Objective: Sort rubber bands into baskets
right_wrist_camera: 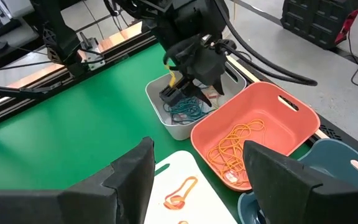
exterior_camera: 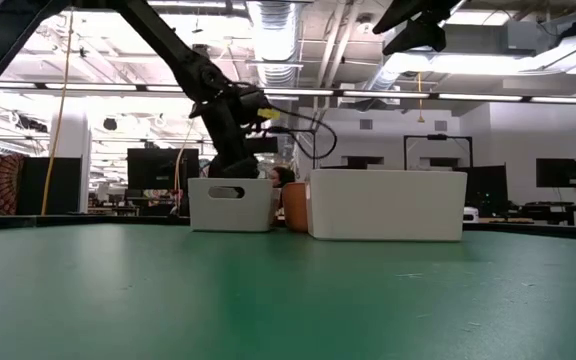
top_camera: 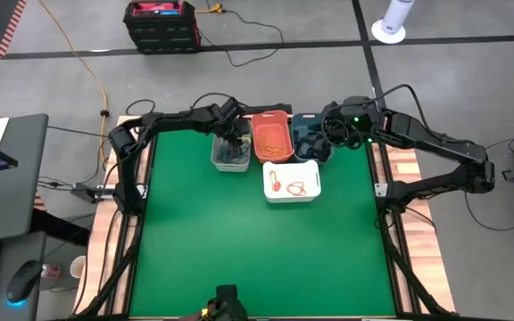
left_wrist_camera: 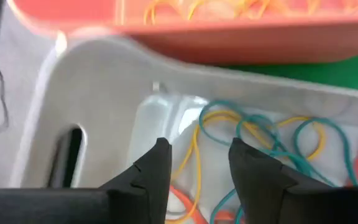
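Note:
My left gripper (left_wrist_camera: 197,165) reaches down, open, into the light grey basket (top_camera: 231,156), at its far end. That basket holds a heap of mixed rubber bands (left_wrist_camera: 272,143) in teal, yellow and red, and a yellow strand (left_wrist_camera: 194,158) runs between the two fingers. Yellow-orange bands (right_wrist_camera: 235,146) lie in the coral basket (top_camera: 273,138). The white basket (top_camera: 292,181) holds a few red and orange bands (top_camera: 286,185). My right gripper (right_wrist_camera: 197,180) hangs open and empty over the dark blue basket (top_camera: 309,141). My left gripper comes slanting down from the table's left into the grey basket, one finger (left_wrist_camera: 157,171) on each side of the yellow strand. Whether the fingers touch that strand or the heap, I cannot tell.
The four baskets stand close together at the table's far middle, on the green mat (top_camera: 257,259), which stretches toward the near edge. Cables and a dark case (top_camera: 161,22) lie on the floor beyond the table.

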`<act>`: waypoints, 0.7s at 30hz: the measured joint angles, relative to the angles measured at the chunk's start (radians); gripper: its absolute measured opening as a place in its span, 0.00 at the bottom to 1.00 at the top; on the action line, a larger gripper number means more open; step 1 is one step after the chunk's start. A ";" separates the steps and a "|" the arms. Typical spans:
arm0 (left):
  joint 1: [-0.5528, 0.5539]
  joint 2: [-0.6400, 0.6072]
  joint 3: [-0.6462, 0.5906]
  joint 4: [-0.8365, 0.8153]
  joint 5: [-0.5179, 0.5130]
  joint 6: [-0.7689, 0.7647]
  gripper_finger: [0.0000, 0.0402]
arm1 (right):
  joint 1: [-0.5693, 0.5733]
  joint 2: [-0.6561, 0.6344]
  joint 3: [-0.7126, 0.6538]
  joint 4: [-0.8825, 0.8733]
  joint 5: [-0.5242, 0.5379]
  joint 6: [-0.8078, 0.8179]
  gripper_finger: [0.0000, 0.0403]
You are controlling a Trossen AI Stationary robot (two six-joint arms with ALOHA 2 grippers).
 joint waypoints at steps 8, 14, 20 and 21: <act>0.017 0.004 0.013 -0.022 -0.001 0.023 0.28 | -0.011 0.000 0.000 0.000 0.000 -0.001 0.67; 0.043 0.013 0.013 -0.047 0.024 0.041 0.24 | -0.011 0.000 0.000 0.004 0.000 -0.003 0.67; 0.043 0.051 0.014 -0.043 0.050 0.103 0.23 | -0.009 0.000 0.000 0.005 0.000 0.014 0.67; 0.043 0.061 0.015 -0.041 0.057 0.118 0.23 | -0.008 0.000 0.000 0.005 0.000 0.021 0.67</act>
